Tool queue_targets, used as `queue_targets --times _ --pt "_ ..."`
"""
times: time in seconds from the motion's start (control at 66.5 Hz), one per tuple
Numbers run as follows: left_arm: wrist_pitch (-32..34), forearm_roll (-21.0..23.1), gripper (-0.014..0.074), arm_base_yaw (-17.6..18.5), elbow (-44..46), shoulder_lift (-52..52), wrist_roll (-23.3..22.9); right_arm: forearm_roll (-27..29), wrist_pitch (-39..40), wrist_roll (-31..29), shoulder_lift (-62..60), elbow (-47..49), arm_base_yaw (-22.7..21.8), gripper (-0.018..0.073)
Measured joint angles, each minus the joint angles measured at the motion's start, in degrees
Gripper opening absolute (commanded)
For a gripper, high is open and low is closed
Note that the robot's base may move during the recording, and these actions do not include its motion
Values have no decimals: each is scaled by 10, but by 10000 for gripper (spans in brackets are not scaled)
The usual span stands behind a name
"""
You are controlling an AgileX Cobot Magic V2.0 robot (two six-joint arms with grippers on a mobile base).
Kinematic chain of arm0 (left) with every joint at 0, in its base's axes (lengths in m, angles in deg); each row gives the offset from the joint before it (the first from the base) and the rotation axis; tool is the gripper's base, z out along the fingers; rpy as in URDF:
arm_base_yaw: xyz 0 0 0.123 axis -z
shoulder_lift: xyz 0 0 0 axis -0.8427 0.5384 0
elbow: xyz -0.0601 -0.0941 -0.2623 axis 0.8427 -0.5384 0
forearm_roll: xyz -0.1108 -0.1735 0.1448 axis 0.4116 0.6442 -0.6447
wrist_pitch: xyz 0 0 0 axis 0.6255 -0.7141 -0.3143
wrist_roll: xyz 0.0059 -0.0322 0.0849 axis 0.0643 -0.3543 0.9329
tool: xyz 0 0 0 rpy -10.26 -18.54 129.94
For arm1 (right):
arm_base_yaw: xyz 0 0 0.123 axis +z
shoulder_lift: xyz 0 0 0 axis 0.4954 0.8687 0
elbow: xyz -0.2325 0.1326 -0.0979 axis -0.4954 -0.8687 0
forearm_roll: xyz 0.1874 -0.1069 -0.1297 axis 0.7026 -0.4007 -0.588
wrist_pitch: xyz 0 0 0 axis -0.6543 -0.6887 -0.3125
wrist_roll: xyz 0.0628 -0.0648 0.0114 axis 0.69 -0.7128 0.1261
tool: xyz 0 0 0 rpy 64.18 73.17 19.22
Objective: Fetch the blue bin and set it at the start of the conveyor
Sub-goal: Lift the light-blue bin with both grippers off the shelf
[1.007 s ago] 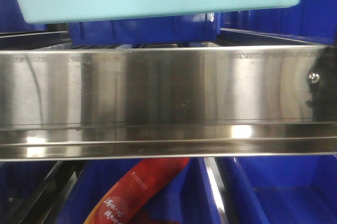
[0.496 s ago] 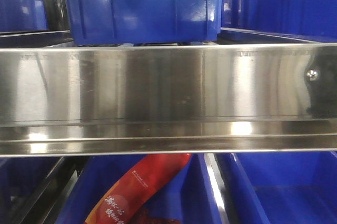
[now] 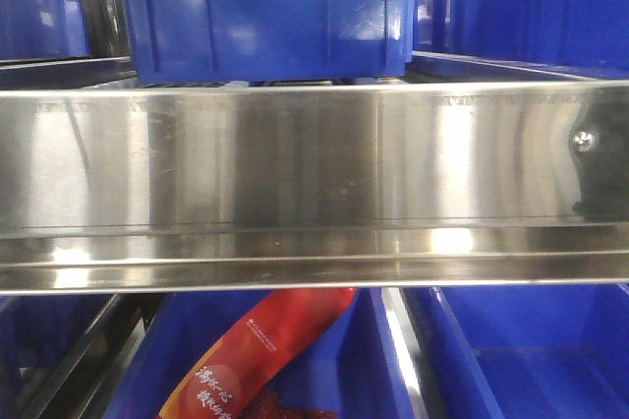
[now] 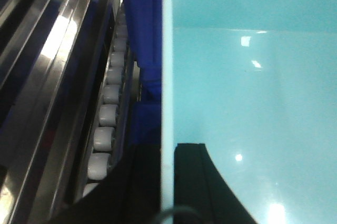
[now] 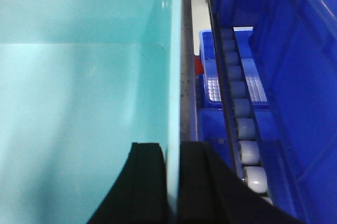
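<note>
The bin [image 4: 247, 77] hangs between both arms. The left claw [image 4: 167, 153] is clamped over its left rim, one black finger inside and one outside. The right claw [image 5: 171, 150] pinches the opposite rim the same way.

Earlier a deeper band of the bin's pale wall showed above the steel rail [image 3: 314, 173]. Now only a thin strip runs along the top of the front view. It has come up off the shelf, so I'd say the fetch is nearly done and the carry is what's left. Conveyor rollers show on both sides.

Sideways room looks tight: roller tracks [image 4: 105, 116] run just beside each wall, with dark bins [image 3: 265, 30] close alongside and behind. The open way out seems to be up and back over the rail. Beneath the rail a red packet [image 3: 265, 350] lies in a lower tub.
</note>
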Motion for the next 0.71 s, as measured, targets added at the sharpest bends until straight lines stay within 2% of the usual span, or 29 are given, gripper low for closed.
queue_targets --times 0.707 --pt "3 -10 -111 1 0 0 -1 0 2 1 0 0 0 -154"
